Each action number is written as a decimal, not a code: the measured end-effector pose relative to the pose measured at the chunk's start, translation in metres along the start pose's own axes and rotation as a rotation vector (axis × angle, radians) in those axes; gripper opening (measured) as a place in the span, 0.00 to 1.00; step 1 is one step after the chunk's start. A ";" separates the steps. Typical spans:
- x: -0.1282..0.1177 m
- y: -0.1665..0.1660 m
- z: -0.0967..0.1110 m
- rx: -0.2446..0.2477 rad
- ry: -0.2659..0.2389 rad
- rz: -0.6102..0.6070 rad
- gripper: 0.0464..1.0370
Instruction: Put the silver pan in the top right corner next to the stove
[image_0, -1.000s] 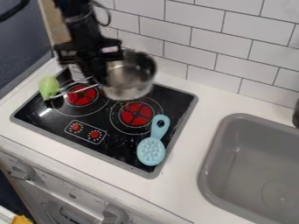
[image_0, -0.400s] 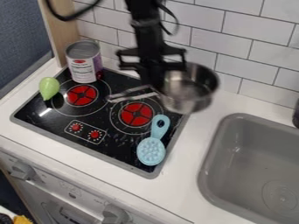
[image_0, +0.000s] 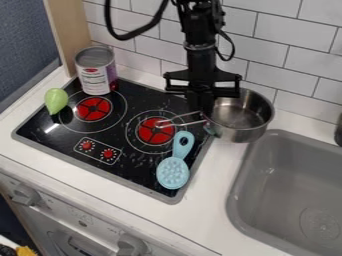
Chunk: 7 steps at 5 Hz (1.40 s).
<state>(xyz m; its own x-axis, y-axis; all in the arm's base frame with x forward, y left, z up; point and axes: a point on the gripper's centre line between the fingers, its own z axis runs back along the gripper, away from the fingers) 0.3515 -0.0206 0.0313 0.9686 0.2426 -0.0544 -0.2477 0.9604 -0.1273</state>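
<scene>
The gripper (image_0: 204, 107) hangs over the right rear part of the stove (image_0: 127, 131), at the left edge of the silver pan (image_0: 242, 117), where it is shut on the pan near the base of its handle. The pan is upright, its bowl over the counter right of the stove and close to the sink's upper left corner. Its wire handle points left across the right rear burner. Whether the pan's bottom touches the counter cannot be told.
A can (image_0: 97, 72) stands at the stove's back left, with a green toy (image_0: 56, 100) beside it. A blue brush (image_0: 174, 170) lies on the stove's right front. The grey sink (image_0: 294, 185) is at the right; a tiled wall (image_0: 294, 60) rises behind.
The gripper and the silver pan have moved right together, from above the stove to the counter beside it. The can, earlier behind the arm, stands uncovered.
</scene>
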 end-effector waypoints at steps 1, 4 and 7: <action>0.007 -0.003 -0.010 -0.004 0.001 0.004 0.03; 0.030 0.000 -0.026 0.080 -0.022 0.007 0.22; 0.026 0.006 -0.007 0.028 -0.026 0.031 0.97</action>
<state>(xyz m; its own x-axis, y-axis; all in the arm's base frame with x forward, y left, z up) 0.3753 -0.0094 0.0220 0.9609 0.2750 -0.0325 -0.2768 0.9559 -0.0980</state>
